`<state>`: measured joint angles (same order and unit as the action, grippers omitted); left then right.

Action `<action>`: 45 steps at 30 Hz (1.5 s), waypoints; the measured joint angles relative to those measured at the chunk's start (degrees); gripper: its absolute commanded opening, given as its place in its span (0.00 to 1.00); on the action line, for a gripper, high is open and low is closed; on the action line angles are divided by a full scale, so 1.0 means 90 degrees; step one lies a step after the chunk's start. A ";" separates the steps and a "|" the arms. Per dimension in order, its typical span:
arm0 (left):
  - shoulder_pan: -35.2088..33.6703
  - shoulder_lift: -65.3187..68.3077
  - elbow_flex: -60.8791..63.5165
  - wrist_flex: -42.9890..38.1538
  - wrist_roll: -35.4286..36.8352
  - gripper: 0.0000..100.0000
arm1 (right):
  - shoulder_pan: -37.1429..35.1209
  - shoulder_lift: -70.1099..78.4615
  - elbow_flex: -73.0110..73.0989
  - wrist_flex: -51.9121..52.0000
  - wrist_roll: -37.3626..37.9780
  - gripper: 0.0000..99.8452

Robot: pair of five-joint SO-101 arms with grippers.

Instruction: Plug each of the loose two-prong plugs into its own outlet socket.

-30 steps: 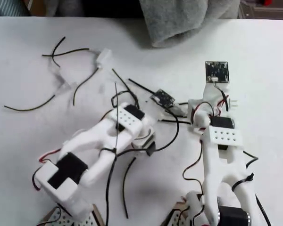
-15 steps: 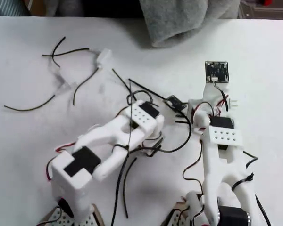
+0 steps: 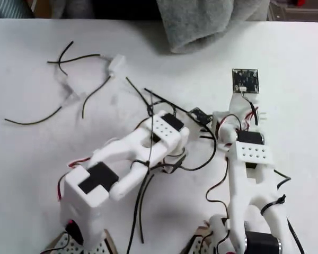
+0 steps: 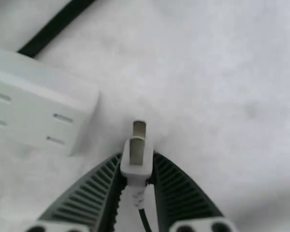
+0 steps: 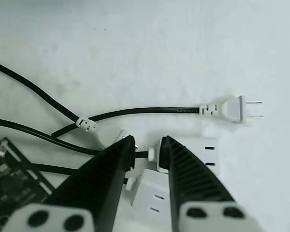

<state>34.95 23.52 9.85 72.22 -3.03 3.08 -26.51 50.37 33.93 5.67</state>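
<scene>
While the left gripper [image 4: 137, 166] clamped a white two-prong plug [image 4: 137, 155] just beside an outlet socket [image 4: 38, 113] on the table [image 4: 222, 72], right gripper [image 5: 147, 145] slightly apart over two socket blocks [image 5: 204, 153], a loose plug [image 5: 230, 109] lay nearby.

1. The white plug [image 4: 137, 166] is pinched in the left gripper [image 4: 137, 159], and its cord runs down between the fingers and off the picture's edge.
2. The outlet block [image 4: 43, 113] beside it and the black cable [image 4: 53, 24] both run off the picture's edge.
3. The right gripper [image 5: 147, 141] covers part of a socket block [image 5: 205, 154].
4. The circuit board [image 5: 7, 179] is cut by the edge.
5. In the high view, the grey cloth [image 3: 212, 21] is cut by the top edge and the right arm [image 3: 252, 174] by the bottom edge.
</scene>
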 measured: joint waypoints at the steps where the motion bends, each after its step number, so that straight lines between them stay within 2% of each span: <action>1: 0.0000 0.0010 0.0000 0.0000 0.0000 0.02 | 0.0000 0.0000 0.0000 0.0000 0.0000 0.09; 13: 0.0293 -0.0283 0.0107 -0.0107 0.0029 0.02 | 0.0010 0.0000 0.0254 -0.0400 0.0000 0.09; 17: 0.0303 -0.1162 0.0752 -0.0498 0.0029 0.02 | 0.0020 -0.0010 0.0332 -0.0674 -0.0010 0.09; 23: 0.0303 -0.3106 0.2276 -0.1661 0.0010 0.02 | 0.0029 0.0000 0.0361 -0.0713 -0.0010 0.09; 30: -0.0078 -0.5314 0.4386 -0.3653 0.0010 0.02 | 0.0117 0.0000 0.0361 -0.0723 -0.0010 0.09; 37: -0.0322 -0.6935 0.6672 -0.6349 0.0000 0.02 | 0.0117 0.0000 0.0361 -0.0723 -0.0010 0.09; 45: -0.0322 -0.7863 0.8674 -0.9612 0.0000 0.02 | -0.0039 0.0000 0.0361 -0.0723 -0.0010 0.09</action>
<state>32.04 -47.25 87.91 -14.29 -3.03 2.73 -26.51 53.63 27.43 5.58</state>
